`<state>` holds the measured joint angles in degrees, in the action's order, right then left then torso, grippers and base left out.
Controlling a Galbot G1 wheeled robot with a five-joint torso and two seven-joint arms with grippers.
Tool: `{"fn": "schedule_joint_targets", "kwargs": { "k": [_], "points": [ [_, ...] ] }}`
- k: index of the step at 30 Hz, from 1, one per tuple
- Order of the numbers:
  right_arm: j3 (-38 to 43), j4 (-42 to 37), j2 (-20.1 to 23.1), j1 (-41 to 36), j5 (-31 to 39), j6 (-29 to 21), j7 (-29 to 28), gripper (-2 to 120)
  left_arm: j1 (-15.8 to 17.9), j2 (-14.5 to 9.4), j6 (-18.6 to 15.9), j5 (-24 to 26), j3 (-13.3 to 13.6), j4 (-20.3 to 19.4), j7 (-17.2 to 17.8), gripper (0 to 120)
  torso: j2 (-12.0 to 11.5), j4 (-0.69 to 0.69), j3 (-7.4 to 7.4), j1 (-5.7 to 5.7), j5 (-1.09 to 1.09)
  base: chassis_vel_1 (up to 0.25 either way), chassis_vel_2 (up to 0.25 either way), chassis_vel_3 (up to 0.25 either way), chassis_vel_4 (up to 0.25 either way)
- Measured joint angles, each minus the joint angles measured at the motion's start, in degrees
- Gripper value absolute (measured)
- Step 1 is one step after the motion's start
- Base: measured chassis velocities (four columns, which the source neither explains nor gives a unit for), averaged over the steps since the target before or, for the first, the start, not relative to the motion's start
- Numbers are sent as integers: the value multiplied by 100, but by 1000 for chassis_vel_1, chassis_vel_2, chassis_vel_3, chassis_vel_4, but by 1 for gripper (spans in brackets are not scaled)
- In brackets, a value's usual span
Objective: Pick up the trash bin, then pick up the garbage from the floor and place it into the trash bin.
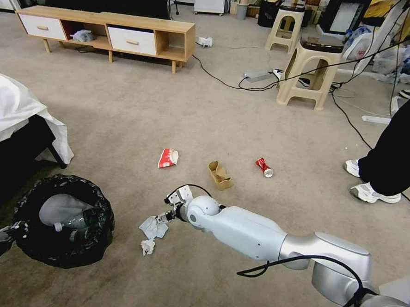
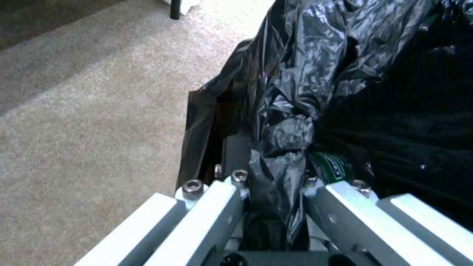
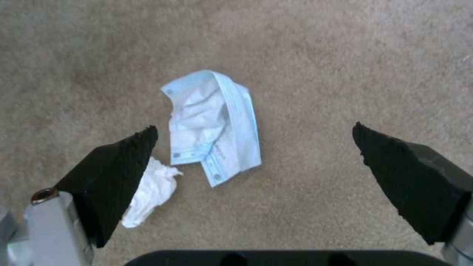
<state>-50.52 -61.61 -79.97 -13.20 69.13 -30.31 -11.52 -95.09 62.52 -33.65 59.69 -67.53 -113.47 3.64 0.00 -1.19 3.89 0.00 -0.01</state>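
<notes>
Below, beige carpet (image 1: pixel 123 120) — right claw (image 3: pixel 254 144) agape over tissue (image 3: pixel 212 125), left claw (image 2: pixel 276 192) clamped on trash bin (image 1: pixel 64 221).

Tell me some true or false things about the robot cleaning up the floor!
1. The right gripper is open above the pale blue face mask. True.
2. The crushed red can is already in the trash bin. False: it lies on the carpet.
3. The left gripper is shut on the trash bin's black bag rim. True.
4. A bottle lies inside the trash bin. True.
5. The brown paper box sits on the wooden cabinet. False: it is on the floor.
</notes>
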Motion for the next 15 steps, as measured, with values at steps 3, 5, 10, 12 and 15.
{"fn": "schedule_joint_targets", "kwargs": {
  "k": [3,5,10,12,15],
  "points": [
    [-15,53,-27,7,0,-13,11,100,2,1,8,0,-4,11,-12,1,0,0,0,0,0,0,0,0,0],
    [-60,170,-96,39,-8,-43,36,100,-1,0,26,-1,-20,37,-48,1,0,0,0,0,0,0,0,0,0],
    [-93,312,-186,75,-27,-72,68,100,5,-14,41,-2,-24,69,-85,1,0,0,0,0,0,0,0,0,0],
    [-99,422,-238,90,-60,-76,118,100,19,-14,46,-7,-12,80,-90,1,0,1,0,0,0,0,0,0,0],
    [-96,593,-320,91,-137,-74,180,100,39,-10,52,-22,34,96,-97,1,0,0,0,0,0,0,0,0,0]
  ]
}}
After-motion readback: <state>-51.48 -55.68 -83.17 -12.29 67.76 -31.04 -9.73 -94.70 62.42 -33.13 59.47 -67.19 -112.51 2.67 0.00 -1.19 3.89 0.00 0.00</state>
